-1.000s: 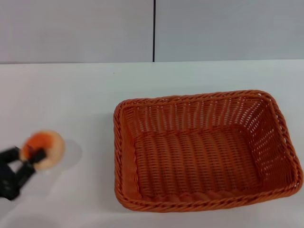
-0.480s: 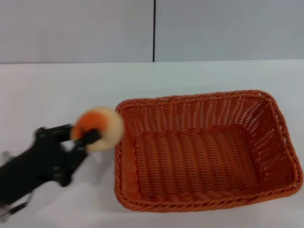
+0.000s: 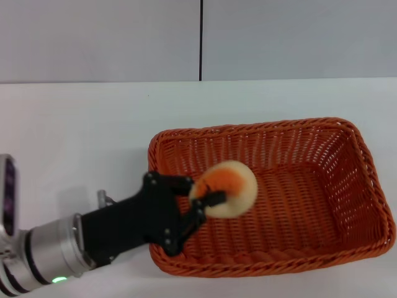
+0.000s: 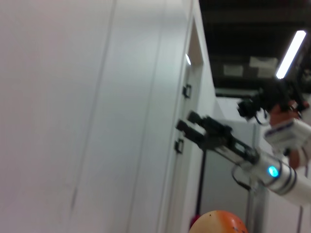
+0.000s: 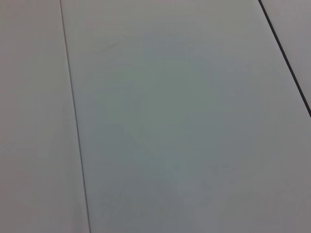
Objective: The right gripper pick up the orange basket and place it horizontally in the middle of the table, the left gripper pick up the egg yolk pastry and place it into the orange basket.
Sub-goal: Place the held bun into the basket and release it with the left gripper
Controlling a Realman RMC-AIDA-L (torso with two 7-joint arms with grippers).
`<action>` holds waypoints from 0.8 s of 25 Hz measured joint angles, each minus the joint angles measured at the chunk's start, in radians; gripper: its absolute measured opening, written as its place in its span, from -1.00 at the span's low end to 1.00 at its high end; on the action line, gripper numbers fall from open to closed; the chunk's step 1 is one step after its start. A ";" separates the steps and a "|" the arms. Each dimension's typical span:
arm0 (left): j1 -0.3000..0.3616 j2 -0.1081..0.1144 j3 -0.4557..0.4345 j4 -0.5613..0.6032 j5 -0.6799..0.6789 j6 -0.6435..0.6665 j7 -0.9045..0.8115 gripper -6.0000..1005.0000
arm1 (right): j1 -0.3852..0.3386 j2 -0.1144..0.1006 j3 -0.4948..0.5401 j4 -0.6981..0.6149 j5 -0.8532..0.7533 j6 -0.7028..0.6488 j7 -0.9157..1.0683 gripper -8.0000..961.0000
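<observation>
table [image 3: 74, 124] | left gripper [image 3: 201, 200] clamps egg yolk pastry [image 3: 228, 186] over orange basket [image 3: 366, 180]; right gripper apparently farther off, left wrist view only

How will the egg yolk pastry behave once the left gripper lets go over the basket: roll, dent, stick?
The egg yolk pastry is round, so it may roll a little on the woven floor of the orange basket. It looks soft and crumbly, so a hard pinch by the left gripper could dent it. Probably light.
</observation>
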 joint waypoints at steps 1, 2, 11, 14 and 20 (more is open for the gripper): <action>-0.005 0.000 0.014 -0.008 0.000 -0.016 0.008 -0.84 | 0.000 0.000 0.001 0.000 0.000 0.000 0.000 0.28; -0.005 0.000 0.014 -0.008 0.000 -0.016 0.008 -0.84 | -0.001 0.000 0.001 0.001 0.000 0.000 0.000 0.28; -0.016 0.000 0.076 -0.023 0.000 -0.035 0.013 -0.81 | 0.006 0.000 0.002 0.003 0.000 -0.005 0.000 0.28; -0.015 0.000 0.073 -0.023 0.000 -0.042 0.013 -0.70 | 0.006 0.000 0.002 0.004 0.000 -0.006 0.000 0.28; -0.015 0.001 0.069 -0.026 -0.004 -0.072 0.005 -0.31 | 0.004 -0.001 0.002 0.010 0.000 -0.007 -0.002 0.28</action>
